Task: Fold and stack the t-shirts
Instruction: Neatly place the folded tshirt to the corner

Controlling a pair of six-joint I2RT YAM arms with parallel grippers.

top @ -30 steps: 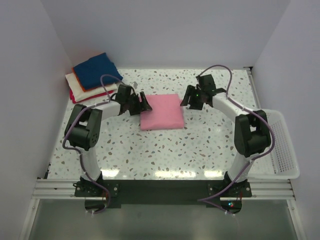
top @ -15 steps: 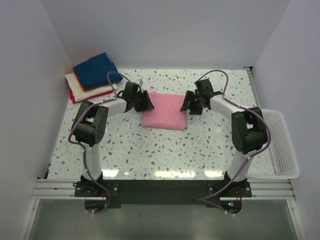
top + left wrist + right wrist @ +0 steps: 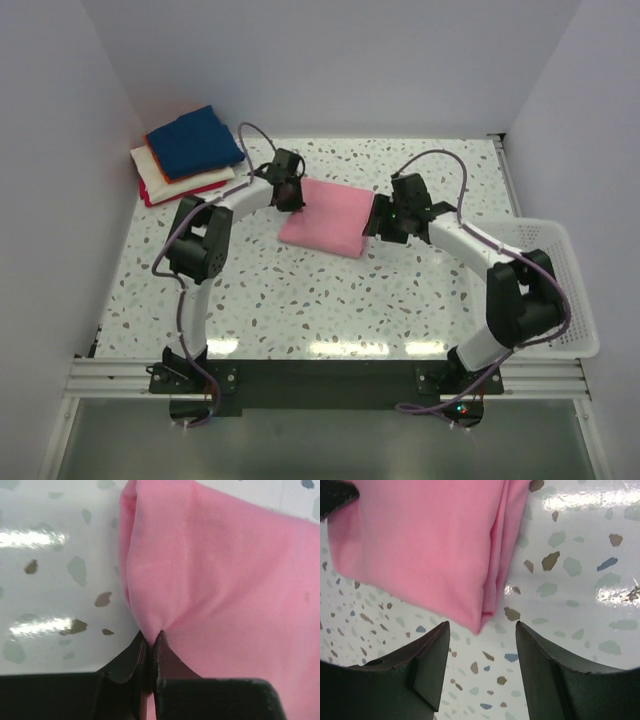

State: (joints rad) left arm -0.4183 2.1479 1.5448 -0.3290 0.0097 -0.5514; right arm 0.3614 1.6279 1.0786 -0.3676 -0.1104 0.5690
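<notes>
Pink is the folded t-shirt (image 3: 328, 216) my left gripper (image 3: 150, 647) clenches by what seems several layers; my right gripper (image 3: 482, 645) stands released, so lifting could unfold it.

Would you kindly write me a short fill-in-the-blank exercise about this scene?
The left end effector is ____ on the pink shirt.
The right end effector is ____, holding nothing.
The white basket sits at the ____ edge of the table.
The shirt stack lies at its far ____ corner.
Missing words: shut, open, right, left.
</notes>
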